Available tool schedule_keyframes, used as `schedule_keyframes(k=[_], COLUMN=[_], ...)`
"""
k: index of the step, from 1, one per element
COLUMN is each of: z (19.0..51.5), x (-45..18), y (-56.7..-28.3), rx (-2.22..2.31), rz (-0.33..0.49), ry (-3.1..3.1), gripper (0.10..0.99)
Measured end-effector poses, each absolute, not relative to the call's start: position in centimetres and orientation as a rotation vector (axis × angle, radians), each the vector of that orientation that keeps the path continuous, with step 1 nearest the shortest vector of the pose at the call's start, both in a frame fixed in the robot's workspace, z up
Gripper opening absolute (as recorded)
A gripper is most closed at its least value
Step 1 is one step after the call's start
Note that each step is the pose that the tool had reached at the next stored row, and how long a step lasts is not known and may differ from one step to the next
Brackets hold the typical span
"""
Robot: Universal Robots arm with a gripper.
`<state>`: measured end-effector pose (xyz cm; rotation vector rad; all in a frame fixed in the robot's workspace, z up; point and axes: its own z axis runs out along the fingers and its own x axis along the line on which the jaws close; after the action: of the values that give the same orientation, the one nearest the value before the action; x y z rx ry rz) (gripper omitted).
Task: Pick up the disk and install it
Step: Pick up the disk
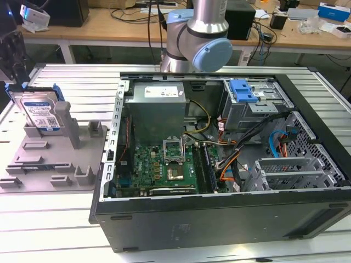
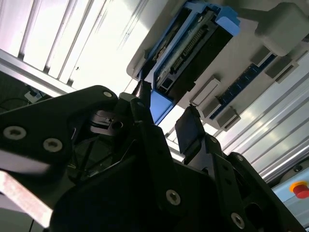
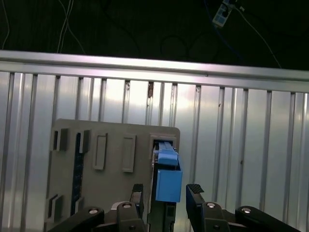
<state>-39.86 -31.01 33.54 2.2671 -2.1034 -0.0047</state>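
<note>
At the exterior view's left the dark gripper (image 1: 13,74) is cut off by the frame edge, its tips hard to make out above the one silver rectangular disk (image 1: 39,112) in its blue plastic caddy. The disk stands upright in a single grey plastic holder (image 1: 60,159) on the ribbed aluminium bench (image 1: 49,230). In the first wrist view the two jaws stand apart, straddling the caddy's blue end tab (image 3: 168,182), clamping nothing. Rightward lies one open black computer case (image 1: 219,219)
</note>
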Motion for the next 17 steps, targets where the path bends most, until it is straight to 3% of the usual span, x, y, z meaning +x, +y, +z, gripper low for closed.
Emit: schedule_keyframes(k=[17], z=[32.54], x=[-40.09], y=[-31.01], rx=[2.252], rz=[-0.005], ry=[-2.120], gripper=[0.482])
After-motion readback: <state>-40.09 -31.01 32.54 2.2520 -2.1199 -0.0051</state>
